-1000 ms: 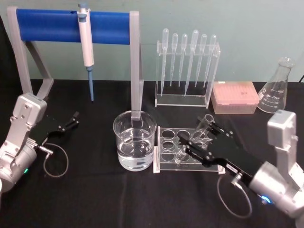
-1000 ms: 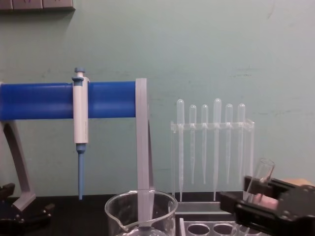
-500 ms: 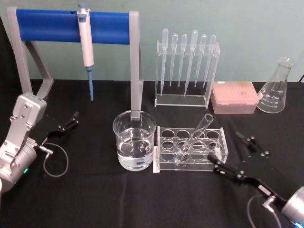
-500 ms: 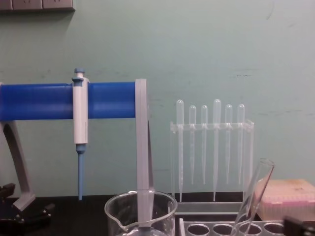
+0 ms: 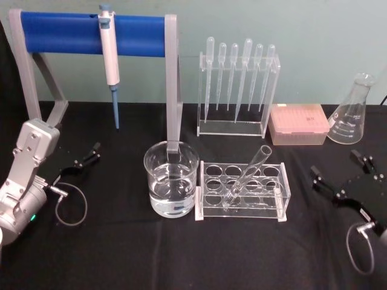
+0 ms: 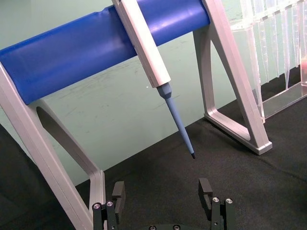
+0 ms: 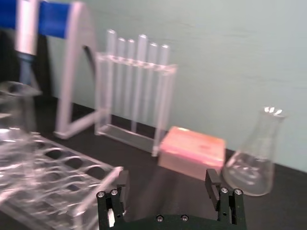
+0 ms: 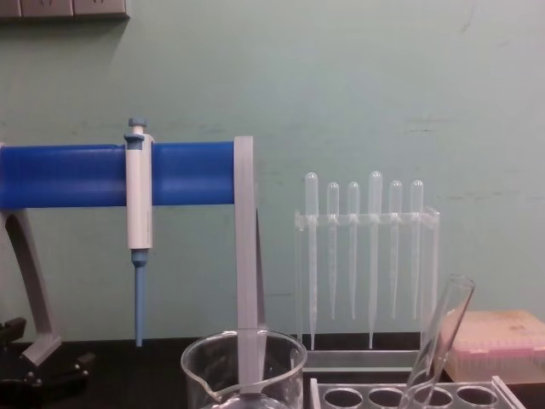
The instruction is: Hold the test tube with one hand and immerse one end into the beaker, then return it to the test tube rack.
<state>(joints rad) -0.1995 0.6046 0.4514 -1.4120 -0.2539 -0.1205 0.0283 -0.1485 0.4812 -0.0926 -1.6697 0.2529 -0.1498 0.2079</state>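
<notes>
The test tube is seen leaning in the clear rack just beside the beaker, untouched. Both the right gripper and the parked left gripper are held open and empty on the tabletop. The return step is judged complete; only retreat remains.

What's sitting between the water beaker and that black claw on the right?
In the head view, the clear rack holding the leaning test tube sits between beaker and right gripper.
</notes>
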